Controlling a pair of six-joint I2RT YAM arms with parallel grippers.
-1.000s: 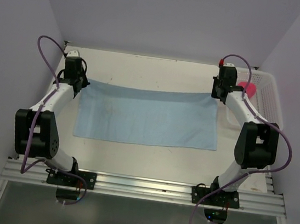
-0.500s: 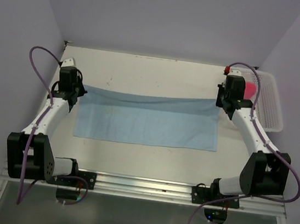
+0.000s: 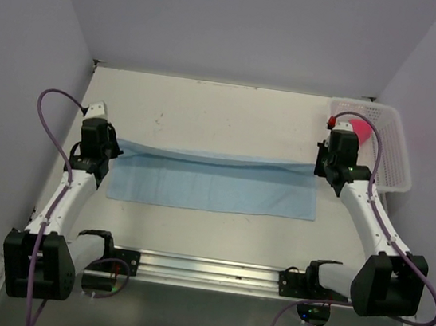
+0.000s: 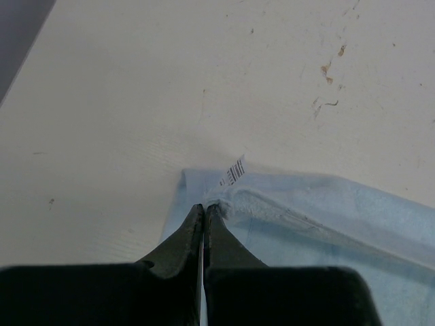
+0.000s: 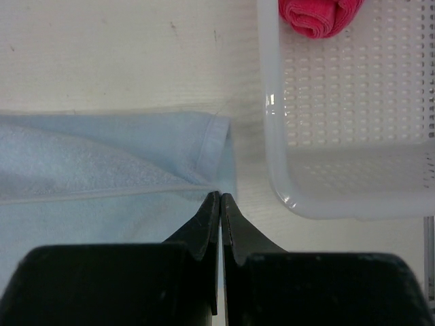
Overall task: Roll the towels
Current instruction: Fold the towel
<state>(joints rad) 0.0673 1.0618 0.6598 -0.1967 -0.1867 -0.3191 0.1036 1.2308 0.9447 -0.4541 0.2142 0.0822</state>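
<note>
Lying across the middle of the cream table [image 3: 209, 106], the light blue terry-cloth towel [image 3: 215, 188] has its far long edge folded over onto itself. The left gripper [image 3: 106, 148] pinches the fold's left corner with jaws pressed together. The right gripper [image 3: 323, 167] clamps the right corner likewise. Just beyond it, the red-pink towel [image 3: 359, 132] sits rolled inside the white plastic mesh basket [image 3: 393, 158].

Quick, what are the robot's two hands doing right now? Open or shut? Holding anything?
Left gripper: shut, pinching a corner of the light blue towel.
Right gripper: shut, pinching the same towel's opposite corner.
</note>
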